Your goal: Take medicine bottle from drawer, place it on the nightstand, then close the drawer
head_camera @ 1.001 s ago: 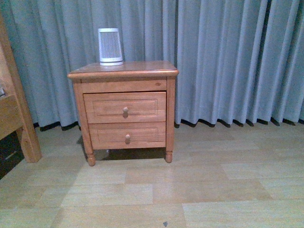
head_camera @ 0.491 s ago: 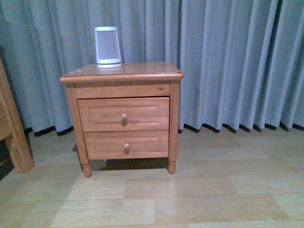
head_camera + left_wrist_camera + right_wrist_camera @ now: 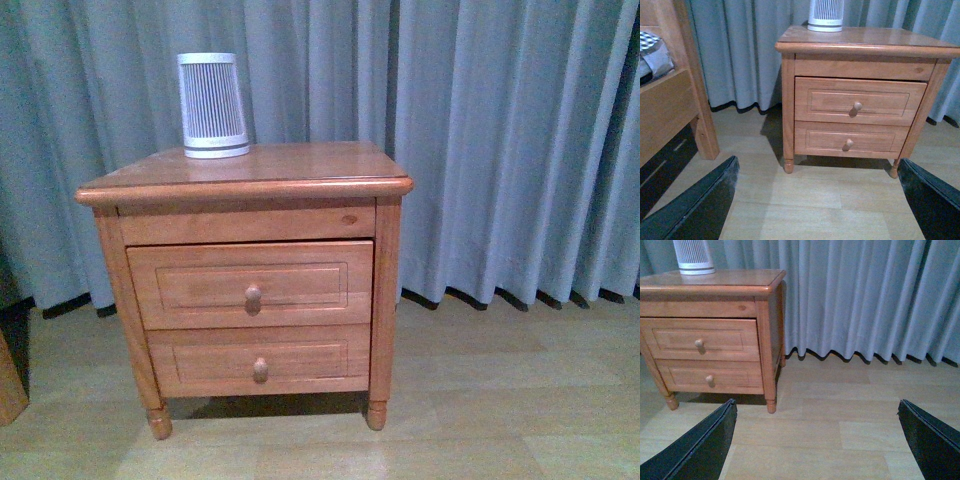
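Note:
The honey-brown nightstand (image 3: 300,165) stands against the curtain, and all three views show it. Its upper drawer (image 3: 190,285) is shut, with a round knob (image 3: 253,297) at the middle of the panel. The medicine bottle is hidden. Neither arm shows in the front view. My left gripper (image 3: 817,160) is open over bare floor, short of the nightstand (image 3: 875,40) and facing the drawer (image 3: 820,100). My right gripper (image 3: 817,402) is open too, over the floor off the nightstand's (image 3: 740,277) right corner, with the drawer (image 3: 670,337) off to one side.
A white-grey ribbed appliance (image 3: 212,105) stands at the back left of the top. Below the drawer is a shallower lower drawer (image 3: 200,365). A wooden bed frame (image 3: 670,100) stands left of the nightstand. Grey curtains (image 3: 500,150) hang behind, over a pale wood floor (image 3: 500,400).
The front view has closed in on the nightstand, which now looks larger. The bed frame has almost slid out at the left edge. Both drawers stay shut.

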Motion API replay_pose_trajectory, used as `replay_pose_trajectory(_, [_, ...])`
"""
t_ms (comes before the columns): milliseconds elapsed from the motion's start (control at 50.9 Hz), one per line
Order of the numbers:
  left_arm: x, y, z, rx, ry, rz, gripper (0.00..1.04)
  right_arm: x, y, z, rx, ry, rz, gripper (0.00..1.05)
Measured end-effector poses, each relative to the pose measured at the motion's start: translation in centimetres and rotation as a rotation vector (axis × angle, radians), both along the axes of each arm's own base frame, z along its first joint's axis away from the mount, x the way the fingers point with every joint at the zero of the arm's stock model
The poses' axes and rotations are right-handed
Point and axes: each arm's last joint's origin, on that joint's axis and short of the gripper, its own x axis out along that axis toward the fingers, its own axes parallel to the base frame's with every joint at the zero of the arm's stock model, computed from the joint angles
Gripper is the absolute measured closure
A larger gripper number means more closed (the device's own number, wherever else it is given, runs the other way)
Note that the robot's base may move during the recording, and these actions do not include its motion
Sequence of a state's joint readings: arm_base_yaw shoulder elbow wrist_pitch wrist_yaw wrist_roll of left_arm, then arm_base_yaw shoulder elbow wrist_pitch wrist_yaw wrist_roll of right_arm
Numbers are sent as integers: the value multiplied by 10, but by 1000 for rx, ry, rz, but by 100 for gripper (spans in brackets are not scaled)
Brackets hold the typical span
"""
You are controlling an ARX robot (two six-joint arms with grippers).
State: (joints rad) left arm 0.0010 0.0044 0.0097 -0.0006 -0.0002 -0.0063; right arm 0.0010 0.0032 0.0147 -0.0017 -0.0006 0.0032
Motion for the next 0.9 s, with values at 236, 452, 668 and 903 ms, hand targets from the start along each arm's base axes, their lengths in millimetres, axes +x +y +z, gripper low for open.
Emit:
replay_pose_trajectory(236, [1, 1, 2, -92, 217, -77, 7, 0, 0, 0, 0, 0, -3, 7])
replay_pose_trajectory(452, [54, 12, 113, -137, 180, -138, 7, 0, 0, 0, 0, 0, 0, 7])
replay_pose_trajectory(668, [169, -3, 139, -31, 95, -170, 7, 0, 0, 0, 0, 0, 0, 7])
replay_pose_trajectory(903, [268, -58, 56, -14, 193, -160, 7, 0, 0, 0, 0, 0, 0, 7])
